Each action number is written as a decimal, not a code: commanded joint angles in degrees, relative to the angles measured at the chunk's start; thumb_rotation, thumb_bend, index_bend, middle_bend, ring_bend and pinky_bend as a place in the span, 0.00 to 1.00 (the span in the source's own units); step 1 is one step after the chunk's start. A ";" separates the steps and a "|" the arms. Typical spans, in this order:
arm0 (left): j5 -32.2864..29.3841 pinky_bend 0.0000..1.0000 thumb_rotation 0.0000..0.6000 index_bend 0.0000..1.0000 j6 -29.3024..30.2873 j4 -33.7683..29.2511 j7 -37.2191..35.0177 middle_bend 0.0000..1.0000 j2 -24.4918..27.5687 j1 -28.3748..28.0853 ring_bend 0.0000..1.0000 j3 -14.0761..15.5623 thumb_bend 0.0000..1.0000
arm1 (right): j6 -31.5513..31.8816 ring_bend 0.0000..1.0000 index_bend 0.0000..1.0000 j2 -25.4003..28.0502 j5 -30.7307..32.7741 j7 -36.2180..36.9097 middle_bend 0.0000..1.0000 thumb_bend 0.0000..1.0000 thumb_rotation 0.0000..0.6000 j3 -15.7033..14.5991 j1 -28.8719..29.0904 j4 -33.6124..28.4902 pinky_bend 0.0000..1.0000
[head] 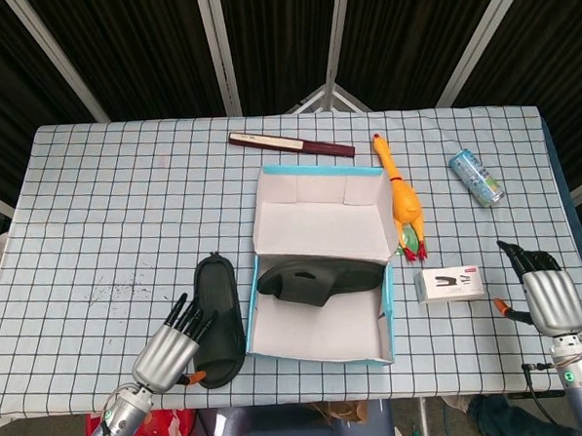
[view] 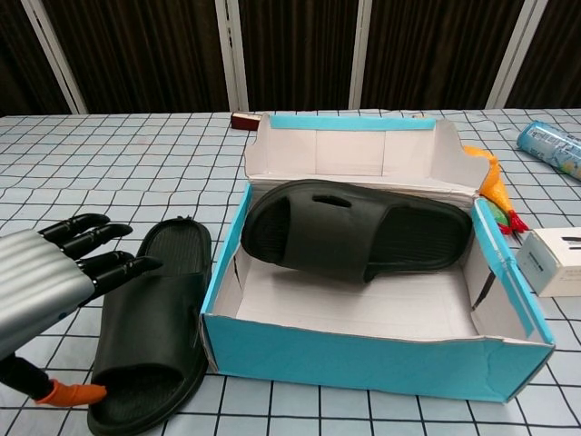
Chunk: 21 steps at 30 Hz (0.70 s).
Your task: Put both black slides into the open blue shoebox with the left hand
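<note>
the left robot hand (view: 45, 277), fingers spread and empty, hovers beside the black slide (view: 150, 341) on the worktop (head: 105, 208); the other slide (view: 354, 232) lies tilted inside the blue shoebox (view: 363, 359).

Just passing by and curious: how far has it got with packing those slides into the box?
About halfway. One black slide already lies inside the blue shoebox. The second slide is on the table beside the box, with the left robot hand open right next to it, not gripping yet. Grasping and boxing it remain.
</note>
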 commanded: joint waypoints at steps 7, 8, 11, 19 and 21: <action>0.04 0.00 0.45 0.06 0.18 1.14 1.39 0.19 -0.65 0.11 0.00 -0.83 0.00 | -0.45 0.26 0.13 0.08 0.24 0.02 0.21 0.23 1.00 -0.04 0.12 -0.06 0.20; 0.05 0.00 0.45 0.06 0.15 1.23 1.47 0.20 -0.71 0.12 0.00 -0.85 0.01 | -0.50 0.26 0.13 0.08 0.26 0.01 0.21 0.23 1.00 -0.05 0.13 -0.05 0.20; 0.25 0.00 0.45 0.07 0.17 1.52 1.52 0.20 -0.88 0.10 0.00 -0.94 0.03 | -0.75 0.26 0.13 0.12 0.37 -0.07 0.21 0.23 1.00 -0.07 0.20 -0.13 0.20; 0.67 0.00 0.45 0.10 -0.16 2.58 0.80 0.23 -1.34 -0.21 0.00 -1.24 0.10 | -1.04 0.26 0.13 0.21 0.35 0.07 0.21 0.23 1.00 -0.20 0.28 -0.31 0.20; 1.02 0.00 0.43 0.11 -0.04 2.88 0.30 0.26 -1.46 -0.27 0.00 -1.28 0.14 | -1.12 0.26 0.13 0.21 0.43 0.10 0.21 0.23 1.00 -0.18 0.30 -0.30 0.20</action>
